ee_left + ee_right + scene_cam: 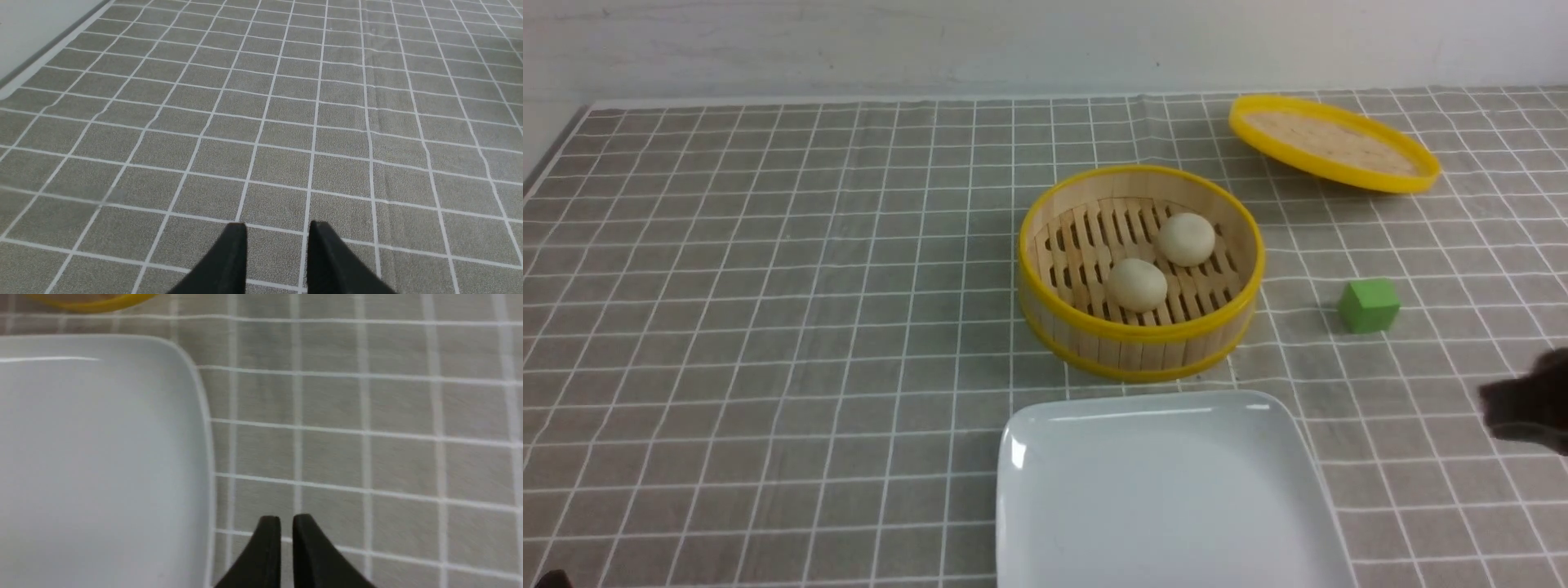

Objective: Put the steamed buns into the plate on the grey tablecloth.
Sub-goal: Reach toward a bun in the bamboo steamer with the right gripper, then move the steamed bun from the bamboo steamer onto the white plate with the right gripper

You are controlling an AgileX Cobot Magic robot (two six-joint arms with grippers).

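Observation:
Two off-white steamed buns lie inside the bamboo steamer basket on the grey tablecloth. The white plate sits empty just in front of the basket. My right gripper is a dark blur at the right edge; in the right wrist view it is shut and empty over the cloth, beside the plate's edge. My left gripper has its jaws a little apart and empty over bare cloth at the near left, far from the buns.
The yellow-rimmed lid lies at the back right. A green cube stands right of the basket. The basket's yellow rim shows at the edge of the right wrist view. The cloth's left border is near my left gripper.

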